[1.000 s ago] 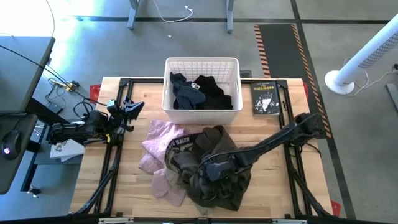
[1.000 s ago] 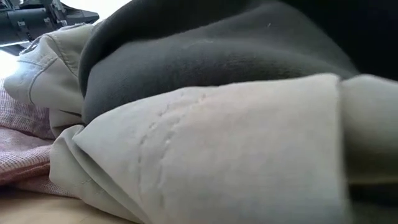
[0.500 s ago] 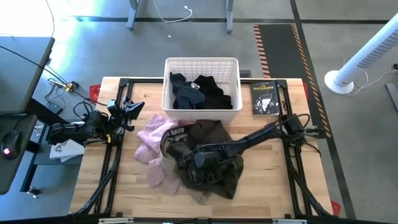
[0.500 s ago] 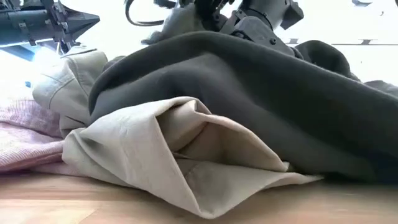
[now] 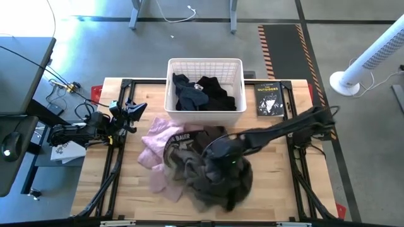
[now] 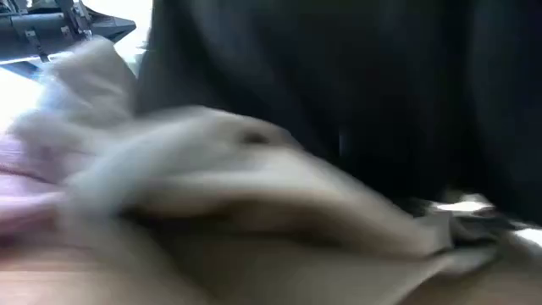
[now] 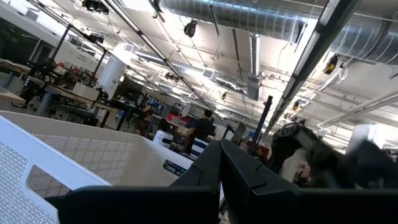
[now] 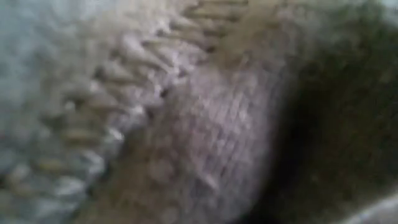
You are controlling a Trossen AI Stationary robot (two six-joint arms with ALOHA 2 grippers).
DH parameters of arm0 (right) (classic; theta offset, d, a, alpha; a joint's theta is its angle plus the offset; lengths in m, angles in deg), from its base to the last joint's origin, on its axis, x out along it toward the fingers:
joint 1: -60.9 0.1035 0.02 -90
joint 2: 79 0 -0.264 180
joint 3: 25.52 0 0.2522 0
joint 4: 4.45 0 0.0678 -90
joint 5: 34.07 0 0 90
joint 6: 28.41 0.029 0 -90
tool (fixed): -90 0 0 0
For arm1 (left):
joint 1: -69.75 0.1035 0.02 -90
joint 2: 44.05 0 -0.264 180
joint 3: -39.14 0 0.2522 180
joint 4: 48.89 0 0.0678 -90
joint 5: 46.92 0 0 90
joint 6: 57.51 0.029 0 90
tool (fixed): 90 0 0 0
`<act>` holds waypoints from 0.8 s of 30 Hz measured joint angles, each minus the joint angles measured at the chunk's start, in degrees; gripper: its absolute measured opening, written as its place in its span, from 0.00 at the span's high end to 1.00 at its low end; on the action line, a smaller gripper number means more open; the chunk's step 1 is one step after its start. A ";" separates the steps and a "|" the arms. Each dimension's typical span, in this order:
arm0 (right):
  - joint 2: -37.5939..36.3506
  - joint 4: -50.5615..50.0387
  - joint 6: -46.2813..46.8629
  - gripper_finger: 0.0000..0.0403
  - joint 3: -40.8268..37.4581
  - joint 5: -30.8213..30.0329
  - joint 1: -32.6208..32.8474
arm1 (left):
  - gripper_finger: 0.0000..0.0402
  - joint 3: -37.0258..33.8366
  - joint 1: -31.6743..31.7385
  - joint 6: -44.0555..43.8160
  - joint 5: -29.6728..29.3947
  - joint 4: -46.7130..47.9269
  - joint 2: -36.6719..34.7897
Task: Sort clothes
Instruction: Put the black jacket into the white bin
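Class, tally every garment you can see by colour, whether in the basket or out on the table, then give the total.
Black, in the white basket: 1
Navy, in the basket: 1
Olive-brown, on the table: 1
Khaki trousers, on the table: 1
Pale pink, on the table: 1
Total: 5

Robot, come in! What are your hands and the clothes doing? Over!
Right gripper buried in olive-brown garment, fingers hidden. Left gripper waiting, fingers shut. Nothing blocking basket.

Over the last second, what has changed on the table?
The right end effector, buried in the olive-brown garment, swung back toward the white basket, dragging the pile with it; the pink garment shifted too. The left end effector, the basket's dark clothes and the book stayed put.
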 joint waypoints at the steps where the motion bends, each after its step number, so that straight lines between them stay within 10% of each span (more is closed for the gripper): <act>1: -2.36 1.18 0.00 0.84 0.00 0.24 0.00 | 1.00 0.00 0.01 -0.04 0.02 0.00 0.00; 17: -25.89 54.15 -23.09 0.84 1.23 -26.71 -12.31 | 1.00 0.00 0.02 -0.02 -0.42 -0.42 -0.02; 24: -16.91 40.59 -13.94 0.84 16.76 -25.64 -31.35 | 1.00 0.00 0.02 1.12 -2.49 -0.41 -0.02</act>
